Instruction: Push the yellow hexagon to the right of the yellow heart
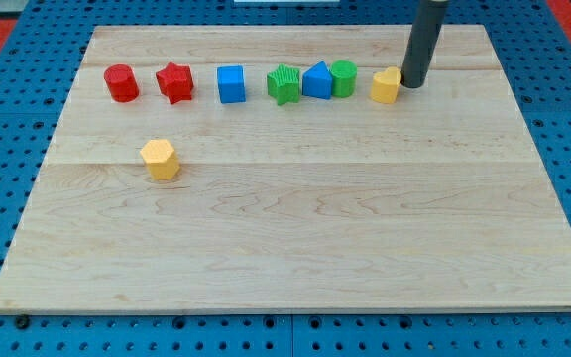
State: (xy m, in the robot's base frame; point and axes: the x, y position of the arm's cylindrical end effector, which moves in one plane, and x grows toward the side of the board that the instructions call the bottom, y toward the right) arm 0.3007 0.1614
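The yellow hexagon (160, 159) lies alone on the wooden board at the view's left, below the row of blocks. The yellow heart (387, 86) sits at the right end of that row, near the view's top. My tip (412, 83) rests on the board right beside the heart, on its right side, touching or almost touching it. The dark rod rises from there out of the view's top. The hexagon is far from my tip, to the left and lower.
A row along the top holds a red cylinder (121, 83), a red star (174, 82), a blue cube (231, 84), a green star (284, 84), a blue triangle (317, 80) and a green cylinder (343, 77). The board's right edge (543, 178) borders blue pegboard.
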